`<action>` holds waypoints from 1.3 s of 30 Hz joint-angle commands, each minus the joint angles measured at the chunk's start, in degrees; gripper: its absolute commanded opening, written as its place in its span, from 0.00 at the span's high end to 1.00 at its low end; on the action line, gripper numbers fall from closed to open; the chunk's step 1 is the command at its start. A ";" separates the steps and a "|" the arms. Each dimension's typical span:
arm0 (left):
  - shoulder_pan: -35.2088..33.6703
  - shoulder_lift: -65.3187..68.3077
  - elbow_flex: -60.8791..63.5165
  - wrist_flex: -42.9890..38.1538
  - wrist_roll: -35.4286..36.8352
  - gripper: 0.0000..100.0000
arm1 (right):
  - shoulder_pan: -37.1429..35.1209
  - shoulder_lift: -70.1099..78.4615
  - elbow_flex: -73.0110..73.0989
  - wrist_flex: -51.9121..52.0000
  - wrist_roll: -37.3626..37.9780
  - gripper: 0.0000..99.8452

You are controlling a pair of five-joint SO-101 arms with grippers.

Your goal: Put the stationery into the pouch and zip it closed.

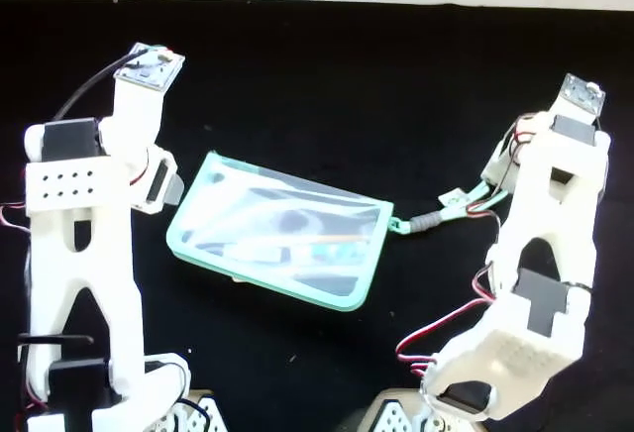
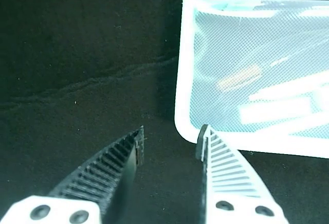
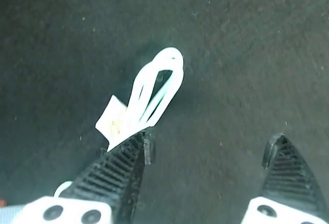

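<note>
Translucent mesh pouch with mint-green trim [image 1: 282, 244] lies flat in the middle of my black bench [image 1: 347, 85], with pens [image 1: 297, 251] visible inside it. I see my left claw [image 2: 171, 134] spread at one pouch corner. My right claw [image 3: 212, 139] is spread wide, one fingertip right by the white looped zipper cord [image 3: 157, 88].

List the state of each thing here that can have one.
Pouch: lying flat, stationery inside.
Zip pull: loose, not gripped.
Left gripper: open, at a pouch corner.
Right gripper: open, holding nothing, beside the zip pull.
</note>
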 commanded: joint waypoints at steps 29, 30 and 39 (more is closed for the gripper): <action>0.75 -0.57 3.21 -0.18 -0.26 0.80 | 0.22 12.44 -2.42 -17.80 -2.46 0.66; 0.75 -0.57 3.21 -0.18 -0.26 0.80 | -0.22 12.44 -2.24 -17.80 -2.46 0.66; 0.75 -0.57 3.21 -0.18 -0.26 0.80 | -1.19 18.68 -2.77 -17.10 -2.46 0.66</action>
